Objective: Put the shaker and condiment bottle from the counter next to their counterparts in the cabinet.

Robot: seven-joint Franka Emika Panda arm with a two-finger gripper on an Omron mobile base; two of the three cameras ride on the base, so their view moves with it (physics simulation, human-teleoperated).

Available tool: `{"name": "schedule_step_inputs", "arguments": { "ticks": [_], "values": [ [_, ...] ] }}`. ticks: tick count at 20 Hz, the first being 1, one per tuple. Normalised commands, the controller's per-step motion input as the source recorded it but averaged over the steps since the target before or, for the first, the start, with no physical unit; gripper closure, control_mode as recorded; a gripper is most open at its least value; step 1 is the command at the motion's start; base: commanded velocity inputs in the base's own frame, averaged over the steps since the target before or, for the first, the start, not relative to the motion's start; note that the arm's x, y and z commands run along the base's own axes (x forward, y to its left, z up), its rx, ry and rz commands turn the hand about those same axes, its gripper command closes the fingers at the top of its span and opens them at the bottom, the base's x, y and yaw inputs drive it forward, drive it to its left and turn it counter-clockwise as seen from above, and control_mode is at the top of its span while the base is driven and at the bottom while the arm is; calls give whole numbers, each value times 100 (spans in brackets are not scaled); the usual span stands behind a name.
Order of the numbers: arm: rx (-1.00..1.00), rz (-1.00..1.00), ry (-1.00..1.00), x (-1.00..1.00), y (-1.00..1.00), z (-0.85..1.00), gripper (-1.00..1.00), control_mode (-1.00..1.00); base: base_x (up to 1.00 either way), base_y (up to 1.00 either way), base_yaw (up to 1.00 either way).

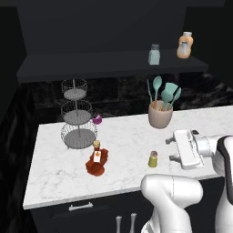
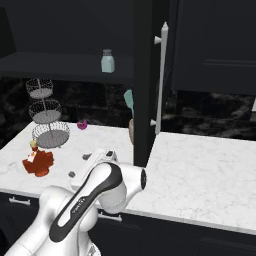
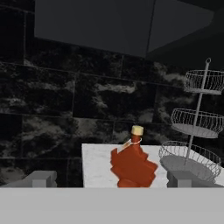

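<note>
The red-brown condiment bottle (image 1: 97, 161) (image 2: 38, 161) stands upright with its yellowish cap on the marble counter (image 1: 127, 141), in front of the wire stand. In the hand view the bottle (image 3: 132, 164) is straight ahead, between the two fingertips but well beyond them. The yellow-green shaker (image 1: 153, 159) stands near the counter's front edge, just left of my gripper (image 1: 170, 149) (image 2: 79, 165) (image 3: 113, 179). The gripper hovers low over the counter, points left, and is open and empty. On the dark cabinet shelf (image 1: 91, 63) stand the pale blue-grey shaker (image 1: 154, 54) (image 2: 107, 61) and the orange bottle (image 1: 184, 45).
A three-tier wire basket stand (image 1: 77, 113) (image 2: 47, 120) (image 3: 197, 127) stands at the back left. A beige holder with teal utensils (image 1: 160, 113) is behind the gripper. A small magenta item (image 1: 97, 119) lies by the stand. An open dark cabinet door (image 2: 145, 75) hangs over the counter.
</note>
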Motion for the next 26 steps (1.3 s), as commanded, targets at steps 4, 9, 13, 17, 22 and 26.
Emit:
{"name": "schedule_step_inputs", "arguments": {
  "ticks": [4, 9, 13, 17, 22, 26],
  "values": [
    [0, 0, 0, 6, 0, -19, -100, -100, 0, 0, 0],
    [0, 0, 0, 9, 0, -8, -100, -100, 0, 0, 0],
    [0, 0, 0, 4, 0, -20, -100, -100, 0, 0, 0],
    [0, 0, 0, 1, -1, -29, -100, -100, 0, 0, 0],
    [0, 0, 0, 4, -5, -26, -100, -100, 0, 0, 0],
    [0, 0, 0, 23, -7, -13, -100, -100, 0, 0, 0]
  ]
}}
